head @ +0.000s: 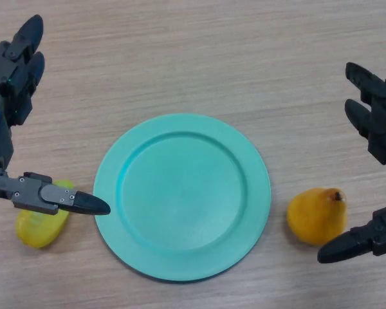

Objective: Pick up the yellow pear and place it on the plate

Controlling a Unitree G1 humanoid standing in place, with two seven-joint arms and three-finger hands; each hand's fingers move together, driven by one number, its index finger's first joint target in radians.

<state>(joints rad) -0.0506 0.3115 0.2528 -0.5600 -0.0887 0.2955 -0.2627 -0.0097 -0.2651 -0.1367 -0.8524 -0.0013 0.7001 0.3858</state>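
**Beside the plate: one pear, one other fruit**

Right of the single teal plate (182, 196) lies one yellow pear (317, 215), plump, dark-stemmed. One yellow fruit (40, 224) lies left of it. Left hand (9, 84) and right hand (376, 129) are both spread wide, holding nothing.

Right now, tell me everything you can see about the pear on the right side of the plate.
The pear is golden yellow with a smooth, slightly dull skin and a short dark stem at its upper right. It is plump and rounded and lies on the wooden table, just right of the green plate, with a narrow strip of table between them. The right hand is open around it without visibly touching: its thumb sits just below and right of the pear, its fingers above and to the right.
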